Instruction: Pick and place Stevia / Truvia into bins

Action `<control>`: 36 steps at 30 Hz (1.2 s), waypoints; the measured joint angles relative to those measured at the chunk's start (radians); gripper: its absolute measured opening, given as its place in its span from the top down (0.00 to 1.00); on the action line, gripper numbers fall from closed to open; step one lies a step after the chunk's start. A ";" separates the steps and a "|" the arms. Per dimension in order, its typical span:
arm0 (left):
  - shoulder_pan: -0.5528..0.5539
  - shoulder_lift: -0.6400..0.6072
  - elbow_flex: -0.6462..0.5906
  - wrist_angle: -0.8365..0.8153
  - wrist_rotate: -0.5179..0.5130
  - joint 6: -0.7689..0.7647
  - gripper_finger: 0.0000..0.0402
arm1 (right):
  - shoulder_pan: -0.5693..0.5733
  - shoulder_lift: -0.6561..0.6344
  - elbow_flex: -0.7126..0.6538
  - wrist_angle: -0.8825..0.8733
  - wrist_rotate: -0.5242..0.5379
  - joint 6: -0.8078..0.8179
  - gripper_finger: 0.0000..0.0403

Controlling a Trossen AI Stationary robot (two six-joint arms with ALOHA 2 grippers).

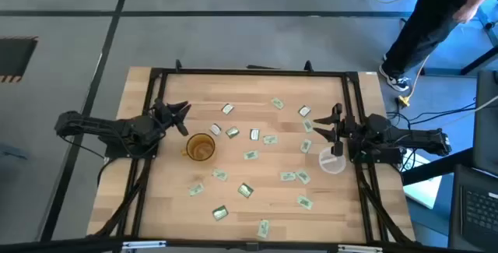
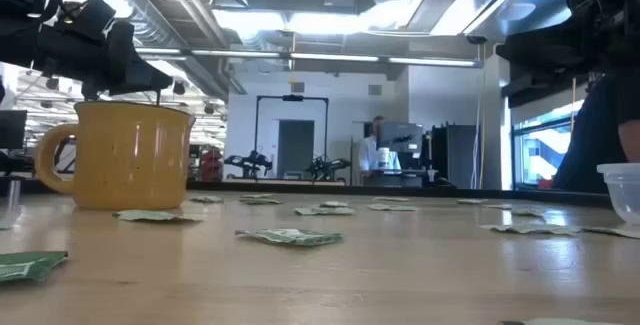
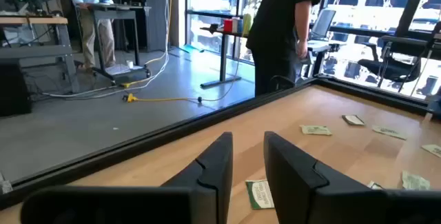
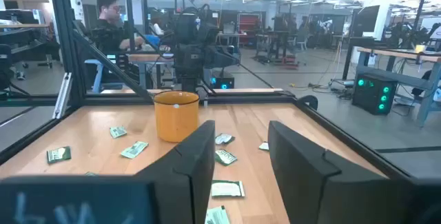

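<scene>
From above I see a wooden table (image 1: pixel 257 198) strewn with green-and-white sachets (image 1: pixel 250 156). My left gripper (image 1: pixel 180 113), open and empty, hovers just beside the amber mug (image 1: pixel 201 148). My right gripper (image 1: pixel 333 121), also open and empty, sits near the clear cup (image 1: pixel 333 162). At table height, the mug (image 2: pixel 130 155) stands behind a sachet (image 2: pixel 290 235). My right wrist camera faces the mug (image 4: pixel 176 115) between parted fingers (image 4: pixel 196 158).

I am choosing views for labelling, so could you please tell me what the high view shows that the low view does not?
Only the high view shows the whole table, both arms at its far side edges, the left gripper and right gripper with fingers open, and the entire clear cup. Only the low view shows the room behind. Both show the amber mug and the scattered sachets.
</scene>
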 joint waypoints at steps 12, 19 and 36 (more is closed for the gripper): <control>0.000 0.000 0.000 0.000 0.000 0.000 0.80 | 0.000 0.000 0.000 0.000 0.000 0.000 0.65; 0.000 0.000 0.000 0.000 0.000 0.000 0.80 | 0.000 0.000 0.000 0.000 0.000 -0.001 0.65; 0.000 0.000 0.000 0.000 0.000 0.000 0.80 | 0.000 0.000 0.000 0.000 0.000 0.000 0.65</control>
